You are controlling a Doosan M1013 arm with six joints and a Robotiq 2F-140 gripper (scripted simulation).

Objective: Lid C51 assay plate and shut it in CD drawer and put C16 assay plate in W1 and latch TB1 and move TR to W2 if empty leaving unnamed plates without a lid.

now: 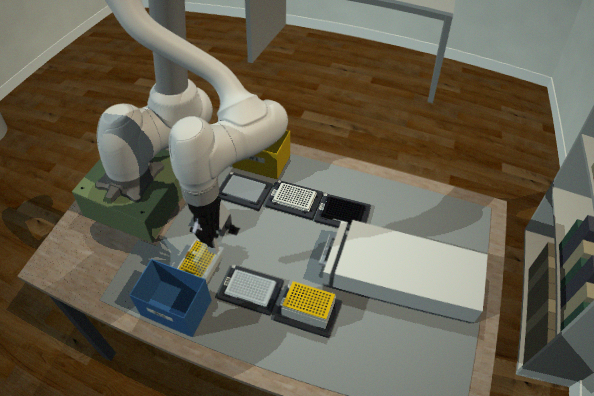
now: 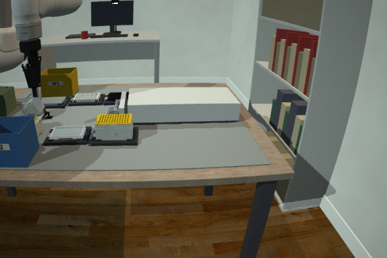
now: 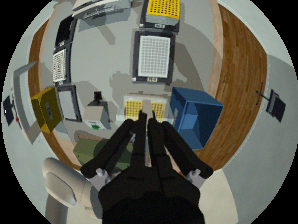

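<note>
My gripper point(image 1: 209, 245) point(image 2: 36, 95) point(image 3: 146, 105) is shut and empty. Its fingertips point straight down onto the edge of the tip box TB1 point(image 1: 197, 260) point(image 2: 33, 107) point(image 3: 141, 106), which has a yellow insert under a clear lid and stands beside the blue bin W2 point(image 1: 171, 296) point(image 2: 10, 140) point(image 3: 196, 112). The black plate point(image 1: 344, 208) point(image 2: 114, 96) sits in the back row, next to a clear plate point(image 1: 293, 196) point(image 2: 86, 96). The grey lid point(image 1: 244, 190) point(image 3: 68, 104) lies on the lid park. A second clear plate point(image 1: 251, 287) point(image 2: 67, 132) point(image 3: 153, 56) and the tip rack TR point(image 1: 308, 301) point(image 2: 114, 125) point(image 3: 164, 6) sit in front.
The yellow bin W1 point(image 1: 273, 159) point(image 2: 59, 81) point(image 3: 45, 106) stands at the back, behind the lid park. The white cooler CD point(image 1: 411, 270) point(image 2: 183, 104) fills the right of the mat, with its drawer front point(image 1: 340, 250) facing the nests. The arm's green base point(image 1: 126, 205) is at the left.
</note>
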